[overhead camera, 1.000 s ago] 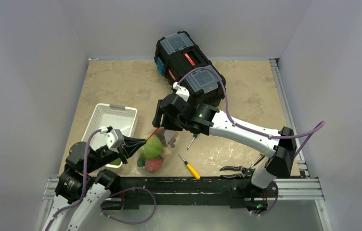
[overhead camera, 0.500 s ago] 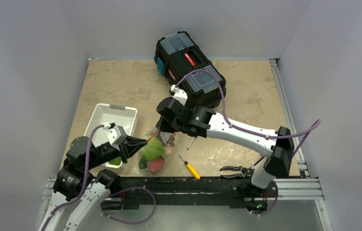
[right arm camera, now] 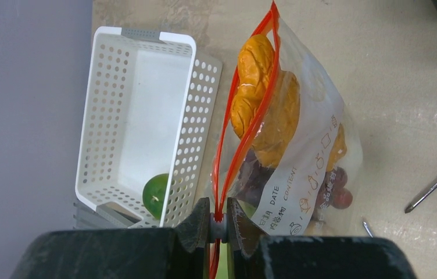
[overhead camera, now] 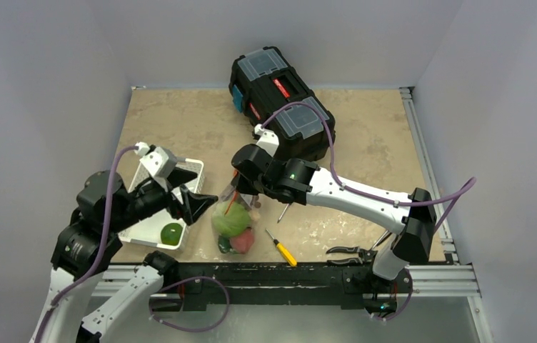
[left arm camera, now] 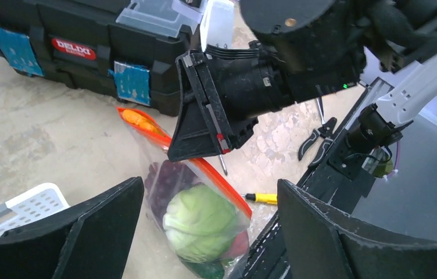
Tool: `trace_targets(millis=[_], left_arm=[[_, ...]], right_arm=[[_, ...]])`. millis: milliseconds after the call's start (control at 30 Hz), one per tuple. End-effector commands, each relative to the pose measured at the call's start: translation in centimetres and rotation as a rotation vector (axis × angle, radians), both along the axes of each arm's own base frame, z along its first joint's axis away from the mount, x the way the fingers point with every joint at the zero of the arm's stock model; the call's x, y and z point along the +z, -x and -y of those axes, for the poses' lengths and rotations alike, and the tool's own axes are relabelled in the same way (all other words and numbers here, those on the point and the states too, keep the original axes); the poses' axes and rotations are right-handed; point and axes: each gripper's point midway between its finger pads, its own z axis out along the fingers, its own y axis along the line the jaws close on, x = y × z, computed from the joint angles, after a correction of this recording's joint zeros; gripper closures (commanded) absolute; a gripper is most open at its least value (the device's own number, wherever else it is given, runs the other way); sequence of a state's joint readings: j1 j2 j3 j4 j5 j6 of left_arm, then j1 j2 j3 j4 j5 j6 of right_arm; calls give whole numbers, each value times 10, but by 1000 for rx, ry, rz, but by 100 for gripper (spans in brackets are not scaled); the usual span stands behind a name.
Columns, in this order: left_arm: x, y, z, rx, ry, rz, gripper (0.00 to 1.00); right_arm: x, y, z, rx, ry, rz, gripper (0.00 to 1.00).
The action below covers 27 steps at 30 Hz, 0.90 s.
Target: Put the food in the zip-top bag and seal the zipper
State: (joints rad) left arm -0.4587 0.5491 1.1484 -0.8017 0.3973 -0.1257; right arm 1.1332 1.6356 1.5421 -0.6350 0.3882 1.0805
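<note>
— What was on your screens at that moment?

— A beige, stone-patterned table [overhead camera: 180, 121] between plain pale walls [overhead camera: 51, 71]. At the far side stood the black toolbox [overhead camera: 280, 100], and at the left the white basket [overhead camera: 158, 182].

— And where was the zip-top bag?

— The zip-top bag [overhead camera: 231, 218] was in the middle, near the front edge and just beside the basket. My right hand [right arm camera: 218, 220] was clamped together on the zipper [right arm camera: 221, 180] partway along, and the bag hung down from it. If its bottom touched the table, I could not tell.

— Was the mouth closed?

— Not all of it. In the right wrist view the two orange-red strips ran apart around a lumpy golden-orange food.

— What was inside?

— The lumpy golden-orange food near the mouth, the purple grapes [left arm camera: 167, 177] below it, and the pale green cabbage [left arm camera: 201, 224] lower. The green round fruit [right arm camera: 157, 195] lay in a corner of the basket, outside the bag.

— And your left hand?

— The left hand [overhead camera: 198, 206] was between the basket and the bag, with its fingers wide apart and nothing held. In the left wrist view the bag showed between them, but it was not gripped.

— Anything else?

— A yellow screwdriver [overhead camera: 280, 248] lay right of the bag, and pliers [overhead camera: 348, 251] lay further right, near the front edge.
</note>
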Motion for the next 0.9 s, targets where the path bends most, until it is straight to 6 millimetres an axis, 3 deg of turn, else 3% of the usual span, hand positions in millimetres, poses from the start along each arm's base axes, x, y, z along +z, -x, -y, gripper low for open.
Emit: trace_targets(millis=[0, 233, 533, 733, 867], left_arm=[[-17, -18, 15, 14, 25, -149, 17], [-32, -38, 24, 51, -44, -117, 22], [-68, -35, 45, 80, -194, -124, 23], [-96, -42, 44, 198, -304, -118, 44], [-102, -51, 42, 306, -379, -78, 45]], right_arm=[[43, -14, -9, -49, -117, 90, 100], [45, -15, -14, -54, -126, 87, 100], [46, -15, -20, -59, -158, 68, 100], [47, -12, -21, -67, -182, 47, 100], [45, -10, -23, -64, -193, 30, 100]])
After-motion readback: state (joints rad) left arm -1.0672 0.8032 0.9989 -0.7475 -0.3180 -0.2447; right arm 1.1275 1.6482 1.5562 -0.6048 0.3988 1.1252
